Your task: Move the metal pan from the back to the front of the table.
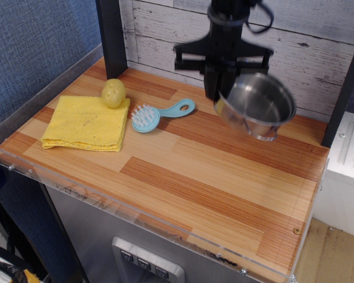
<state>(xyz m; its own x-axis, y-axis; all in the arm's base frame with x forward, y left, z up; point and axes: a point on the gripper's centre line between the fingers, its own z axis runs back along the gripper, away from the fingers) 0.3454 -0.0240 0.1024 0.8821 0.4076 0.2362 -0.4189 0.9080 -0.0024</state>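
Observation:
The metal pan (pixel 259 106) is a shiny round steel pot with a wire loop handle. It hangs tilted in the air above the back right of the wooden table (pixel 183 171), blurred by motion. My black gripper (pixel 219 93) is shut on the pan's left rim and holds it up. The arm rises out of the top of the frame.
A folded yellow cloth (pixel 87 122) lies at the left with a yellow ball (pixel 114 92) at its back corner. A light blue brush (pixel 159 114) lies between cloth and pan. A black post (pixel 111 35) stands at the back left. A clear rim edges the table front.

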